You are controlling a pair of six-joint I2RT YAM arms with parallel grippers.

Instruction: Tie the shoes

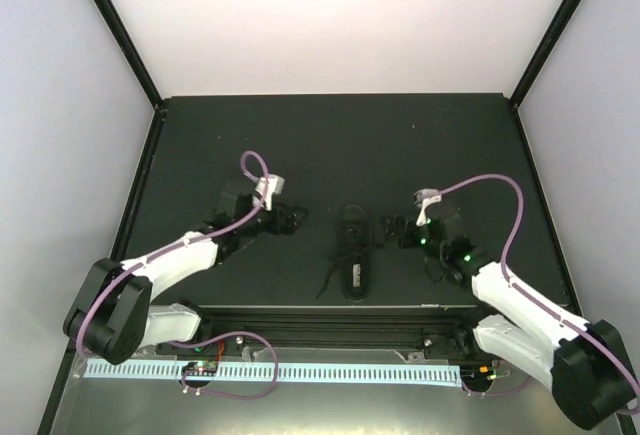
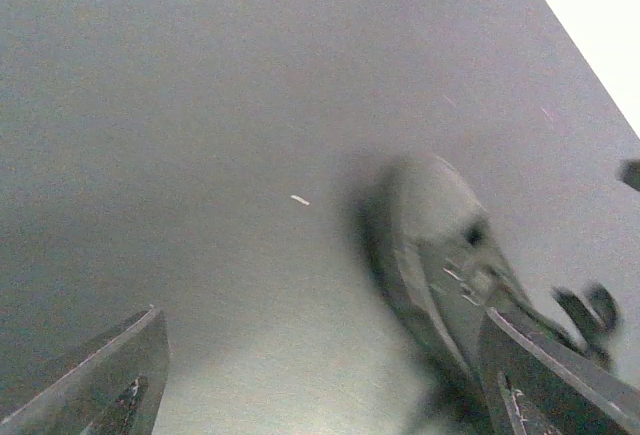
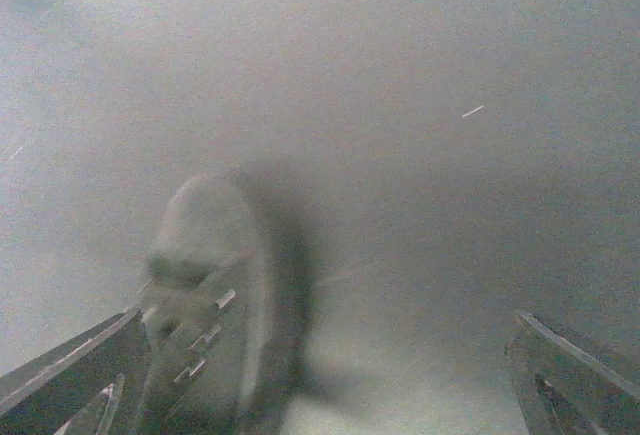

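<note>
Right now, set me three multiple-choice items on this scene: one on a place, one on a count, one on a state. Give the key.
1. Where does the shoe lie?
A. lifted in the air
B. between the left gripper and the right gripper
C. on an arm's base

2. How many shoes are on the table?
A. one
B. two
C. three

3. How do the left gripper's jaws stand?
A. shut on a lace
B. shut on the shoe
C. wide open, empty

Key:
1 B: the top view shows it lying midway between them.
2 A: only one black shoe shows.
3 C: the left wrist view shows the fingers far apart with nothing between them.
</note>
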